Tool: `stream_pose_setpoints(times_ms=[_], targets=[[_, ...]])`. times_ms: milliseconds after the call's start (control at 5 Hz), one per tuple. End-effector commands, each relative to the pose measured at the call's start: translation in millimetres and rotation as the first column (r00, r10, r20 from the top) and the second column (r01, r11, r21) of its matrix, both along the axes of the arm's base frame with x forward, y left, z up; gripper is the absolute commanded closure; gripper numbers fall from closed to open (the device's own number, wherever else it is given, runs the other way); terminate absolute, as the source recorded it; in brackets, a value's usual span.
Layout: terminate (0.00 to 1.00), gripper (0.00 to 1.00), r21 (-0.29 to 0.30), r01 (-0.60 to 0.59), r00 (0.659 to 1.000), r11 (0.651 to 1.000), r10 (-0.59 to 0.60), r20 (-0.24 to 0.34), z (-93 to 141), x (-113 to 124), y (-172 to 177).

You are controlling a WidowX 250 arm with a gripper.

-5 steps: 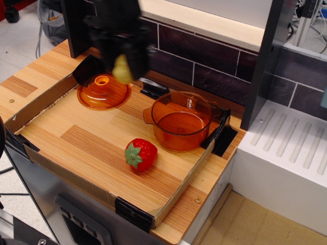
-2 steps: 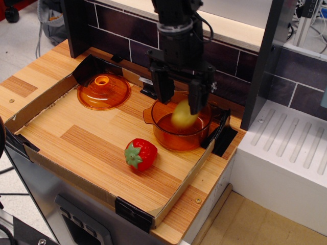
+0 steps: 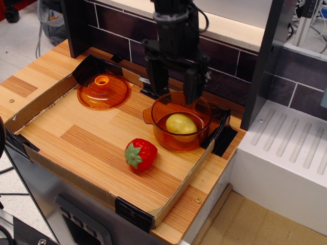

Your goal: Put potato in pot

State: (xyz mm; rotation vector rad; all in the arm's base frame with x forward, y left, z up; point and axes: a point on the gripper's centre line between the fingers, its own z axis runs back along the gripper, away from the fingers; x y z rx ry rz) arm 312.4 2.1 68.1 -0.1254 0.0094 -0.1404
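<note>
The pale yellow-green potato (image 3: 181, 123) lies inside the transparent orange pot (image 3: 161, 137), which stands at the right of the tray. My black gripper (image 3: 174, 93) hangs just above the pot's far rim, open and empty, with its two fingers (image 3: 157, 81) spread apart. It does not touch the potato.
A red strawberry (image 3: 141, 154) with green leaves lies in front of the pot. The domed orange lid (image 3: 103, 91) sits at the tray's back left. The cardboard-edged wooden tray (image 3: 76, 138) holds them all. A dark brick wall stands behind, and a white drainer (image 3: 286, 153) to the right.
The gripper carried the potato from above the lid to the right over the pot, opened, and the potato dropped into the pot. The gripper has since moved down slightly.
</note>
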Motion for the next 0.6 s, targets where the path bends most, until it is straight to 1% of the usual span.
stream_pose_setpoints(times_ms=[0,200,400], targets=[[0.0,0.0,0.008,-0.043,0.995,0.999,0.042,0.088,42.4,1.4,40.6],[0.0,0.0,0.008,-0.043,0.995,0.999,0.042,0.088,42.4,1.4,40.6],[1.0,0.0,0.008,-0.043,0.995,0.999,0.042,0.088,42.4,1.4,40.6]])
